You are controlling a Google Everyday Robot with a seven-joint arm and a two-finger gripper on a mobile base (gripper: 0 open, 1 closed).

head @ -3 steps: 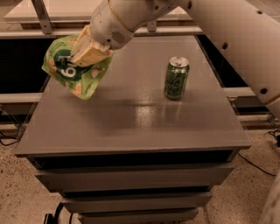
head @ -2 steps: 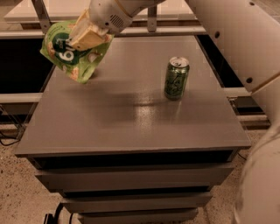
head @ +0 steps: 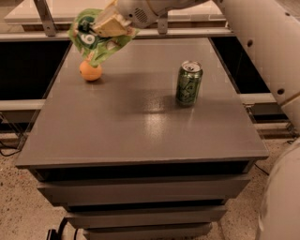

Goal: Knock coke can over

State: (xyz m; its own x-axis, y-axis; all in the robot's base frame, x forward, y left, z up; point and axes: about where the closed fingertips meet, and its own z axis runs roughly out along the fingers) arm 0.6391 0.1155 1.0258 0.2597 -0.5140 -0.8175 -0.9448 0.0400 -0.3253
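The coke can [head: 189,83], a slim green can with pale lettering and a silver top, stands upright on the right half of the grey table [head: 140,126]. My gripper [head: 111,25] is at the far left of the table, held high, shut on a flat green snack bag [head: 96,40] that hangs from it. An orange [head: 90,71] sits on the table right under the bag. The gripper is well left of and behind the can, not touching it.
My white arm [head: 262,42] runs along the top and down the right side of the view. A pale counter with metal legs [head: 42,14] stands behind the table. Dark gaps lie left and right of the table; drawers are below its front edge.
The gripper has lifted the green snack bag up and toward the back, uncovering the orange that was hidden beneath it. The can has not moved.
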